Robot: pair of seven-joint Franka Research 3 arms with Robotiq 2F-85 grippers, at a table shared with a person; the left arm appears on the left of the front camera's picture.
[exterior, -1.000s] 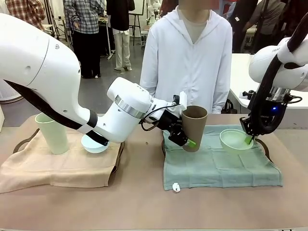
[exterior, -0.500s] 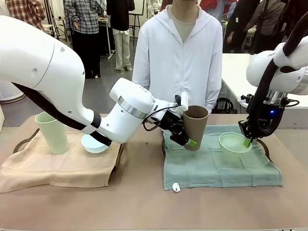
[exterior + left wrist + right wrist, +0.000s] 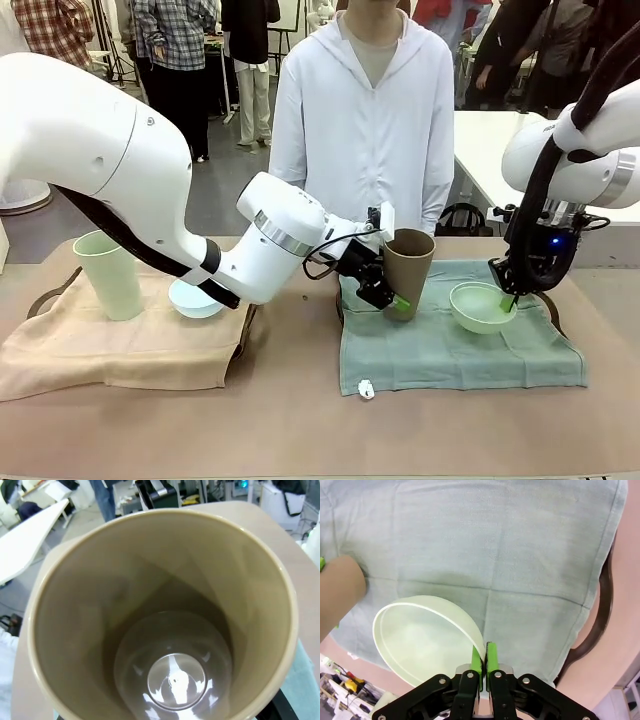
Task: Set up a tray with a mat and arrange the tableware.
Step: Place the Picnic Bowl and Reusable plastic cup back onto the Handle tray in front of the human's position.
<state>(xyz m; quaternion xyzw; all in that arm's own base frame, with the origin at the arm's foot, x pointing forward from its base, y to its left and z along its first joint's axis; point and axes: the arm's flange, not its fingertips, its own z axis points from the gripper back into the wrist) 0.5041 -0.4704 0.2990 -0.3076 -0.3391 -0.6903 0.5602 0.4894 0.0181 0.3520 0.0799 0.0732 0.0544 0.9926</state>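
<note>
Left gripper (image 3: pixel 385 285) clamps the tilted brown cup (image 3: pixel 405 270), right gripper (image 3: pixel 483 661) narrowly pinches the mint bowl (image 3: pixel 427 637) rim — either release risks tipping onto the green mat (image 3: pixel 450 350).

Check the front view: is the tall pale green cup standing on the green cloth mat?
No, the tall pale green cup stands on the beige cloth mat.

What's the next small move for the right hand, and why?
Probably finish opening and lift clear. The right hand has its green pads at the rim of the mint green bowl, with barely any gap visible. The bowl appears to rest on the green mat beside the brown cup, so releasing looks due.
</note>
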